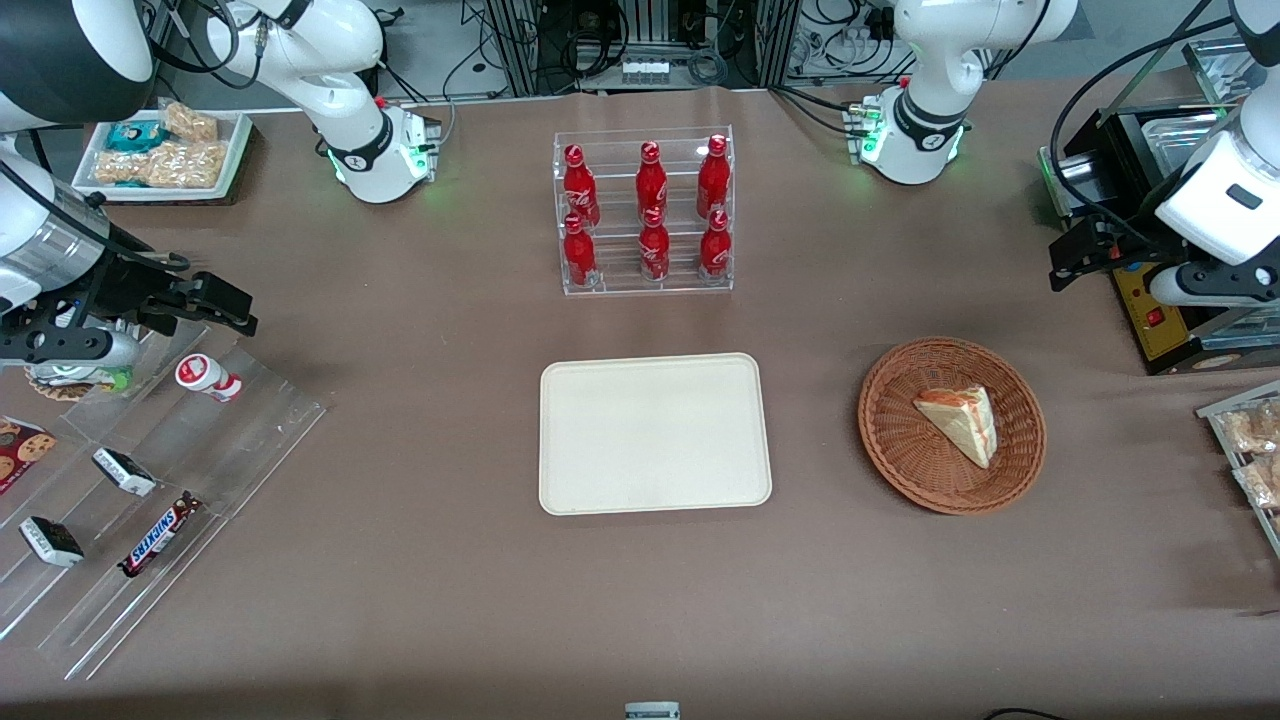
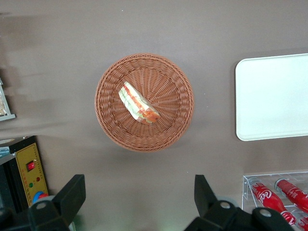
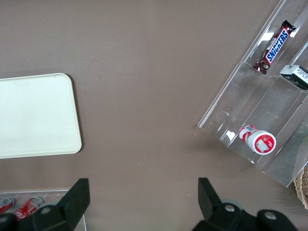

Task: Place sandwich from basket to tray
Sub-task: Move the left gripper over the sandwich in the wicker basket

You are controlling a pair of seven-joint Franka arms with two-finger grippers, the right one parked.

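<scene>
The sandwich [image 1: 962,420], a white triangular wedge with orange and green filling, lies in the round wicker basket [image 1: 898,440]. The basket stands on the brown table beside the cream-white tray [image 1: 650,435], toward the working arm's end. The tray holds nothing. My left gripper [image 1: 1068,265] hangs high above the table, farther from the front camera than the basket and a little toward the working arm's end. It is open and empty. The left wrist view shows its gripper [image 2: 138,187] well apart from the sandwich [image 2: 139,102], with the basket [image 2: 109,122] and the tray [image 2: 274,96] in sight.
A clear rack of red cola bottles [image 1: 645,215] stands farther back than the tray. A black machine with a yellow panel [image 1: 1160,310] sits close to my gripper. A tray of snack packets [image 1: 1250,450] lies at the working arm's table end. A clear stepped shelf [image 1: 150,480] holds snack bars.
</scene>
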